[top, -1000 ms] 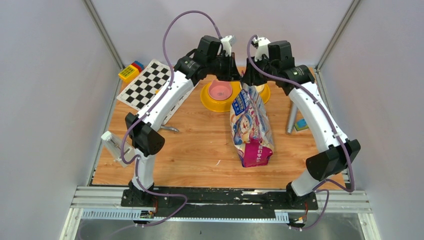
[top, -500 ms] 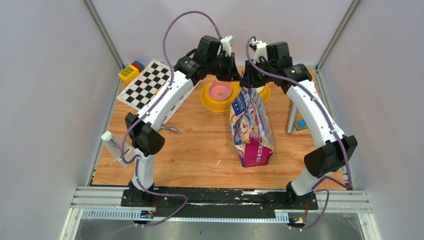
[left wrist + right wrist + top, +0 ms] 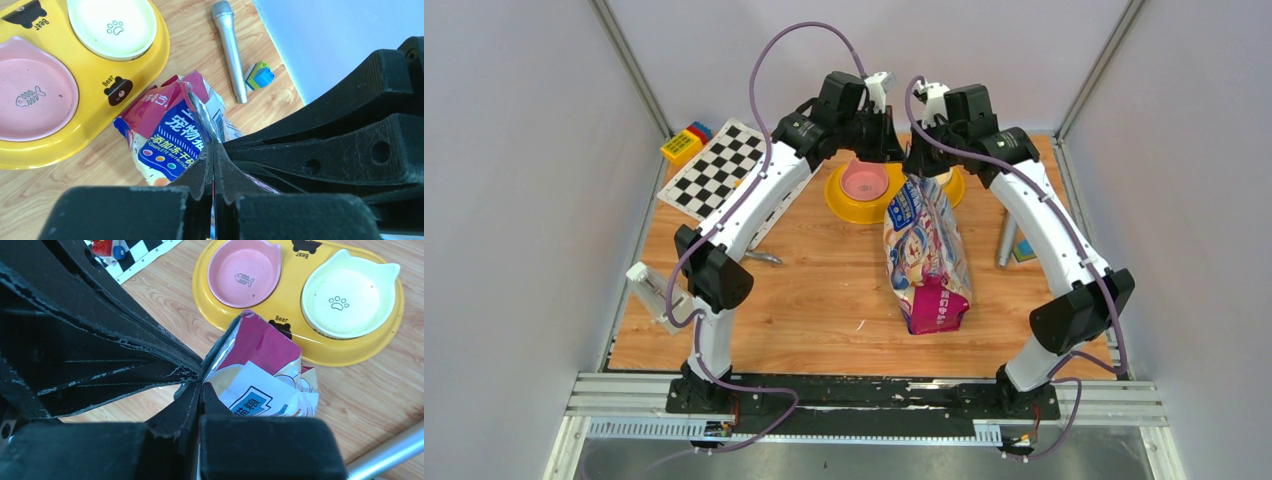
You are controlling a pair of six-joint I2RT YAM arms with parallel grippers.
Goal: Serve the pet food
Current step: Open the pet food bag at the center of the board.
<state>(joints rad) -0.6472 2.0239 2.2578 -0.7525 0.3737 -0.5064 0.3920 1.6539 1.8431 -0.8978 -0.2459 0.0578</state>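
Observation:
The pet food bag (image 3: pixel 927 255), glossy blue and pink with a cartoon cat, is held upright by its top end, high above the wooden table, near the yellow double-bowl feeder (image 3: pixel 844 205). My left gripper (image 3: pixel 900 160) and right gripper (image 3: pixel 917 165) meet at that top end. In the left wrist view my left gripper (image 3: pixel 214 150) is shut on the bag's (image 3: pixel 170 135) top edge. In the right wrist view my right gripper (image 3: pixel 201 382) is shut on the same edge of the bag (image 3: pixel 265 375). No kibble shows. The pink bowl (image 3: pixel 244 271) and the white bowl (image 3: pixel 345 292) look empty.
A silver microphone (image 3: pixel 1008 235) and a small blue-green brick (image 3: pixel 1026 249) lie at the right. A checkerboard sheet (image 3: pixel 719 168) and toy bricks (image 3: pixel 686 142) are at the back left. A grey-white tool (image 3: pixel 652 290) sits at the left edge.
My right arm has shifted slightly to the left, its wrist closer to the left gripper. The bag and the left arm look unchanged.

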